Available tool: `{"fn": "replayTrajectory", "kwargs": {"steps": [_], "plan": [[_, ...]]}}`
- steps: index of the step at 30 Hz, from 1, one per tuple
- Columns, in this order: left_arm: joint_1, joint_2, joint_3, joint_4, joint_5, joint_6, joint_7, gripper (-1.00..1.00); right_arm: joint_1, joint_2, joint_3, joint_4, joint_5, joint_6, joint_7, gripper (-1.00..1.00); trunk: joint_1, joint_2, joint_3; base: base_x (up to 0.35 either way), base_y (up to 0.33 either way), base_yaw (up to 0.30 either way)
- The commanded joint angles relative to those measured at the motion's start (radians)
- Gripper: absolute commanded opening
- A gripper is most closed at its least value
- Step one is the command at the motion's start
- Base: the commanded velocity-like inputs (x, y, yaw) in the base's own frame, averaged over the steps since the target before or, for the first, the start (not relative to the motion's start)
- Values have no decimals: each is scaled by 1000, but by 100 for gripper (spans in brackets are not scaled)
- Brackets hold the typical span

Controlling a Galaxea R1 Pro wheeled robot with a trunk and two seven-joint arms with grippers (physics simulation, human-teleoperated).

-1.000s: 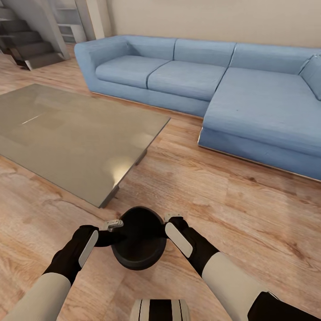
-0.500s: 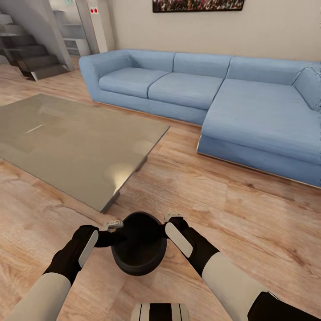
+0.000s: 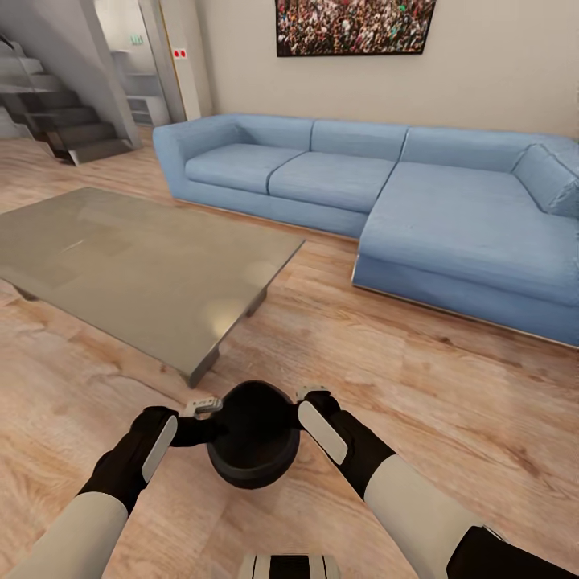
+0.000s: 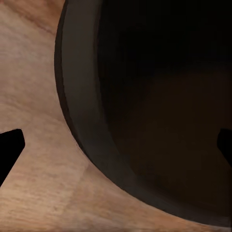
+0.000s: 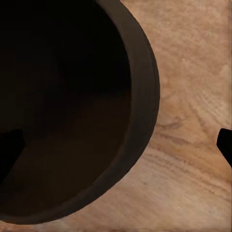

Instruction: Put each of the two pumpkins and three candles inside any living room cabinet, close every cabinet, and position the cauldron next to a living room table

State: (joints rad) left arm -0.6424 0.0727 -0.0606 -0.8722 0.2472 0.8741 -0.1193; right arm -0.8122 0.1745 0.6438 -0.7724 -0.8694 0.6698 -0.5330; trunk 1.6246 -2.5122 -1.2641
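Clearly, from our head camera, the cauldron (image 3: 254, 435) stood between our two grippers, low and near to us on the wood floor (image 3: 418, 378). Our left gripper (image 3: 207, 408) sat at the pot's left rim and our right gripper (image 3: 310, 396) at its right rim, each straddling the wall. The cauldron stood just near of the table (image 3: 137, 269), close to that glass top's near corner and apart from it. Far beyond lay the blue sofa (image 3: 418, 193), its right end cut off by the frame; a picture (image 3: 354, 26) on the far wall was cropped at the top, and stairs (image 3: 72, 129) stood at the far left.

From our left wrist camera, the cauldron's rim (image 4: 82, 111) curved between two dark fingertips (image 4: 9, 145) at the frame's edges, one over the floor, one over the black interior. We could not tell whether the fingers pressed the wall or stood slack.

From our right wrist camera, we saw the same: the rim (image 5: 145, 92) passed between the fingertips (image 5: 9, 150), one inside the pot and hard to make out against its darkness. Whether this gripper clamped the wall we could not tell either.
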Motion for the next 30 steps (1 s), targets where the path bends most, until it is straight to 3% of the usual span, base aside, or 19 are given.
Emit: {"fn": "replayTrajectory", "kwargs": {"steps": [1,18,30], "plan": [[0,1,-2,-1,0,3,-2,100,-1,0,2,-1,-10,1,-10,100,-1,0,3,-138,0,0],[0,1,-1,-3,3,3,-2,100,-1,0,2,-1,-10,1,-10,100,-9,4,69,-144,0,0],[0,1,-1,-4,3,3,-2,100,-1,0,3,-1,-10,1,-10,100,-14,7,115,-25,0,0]]}}
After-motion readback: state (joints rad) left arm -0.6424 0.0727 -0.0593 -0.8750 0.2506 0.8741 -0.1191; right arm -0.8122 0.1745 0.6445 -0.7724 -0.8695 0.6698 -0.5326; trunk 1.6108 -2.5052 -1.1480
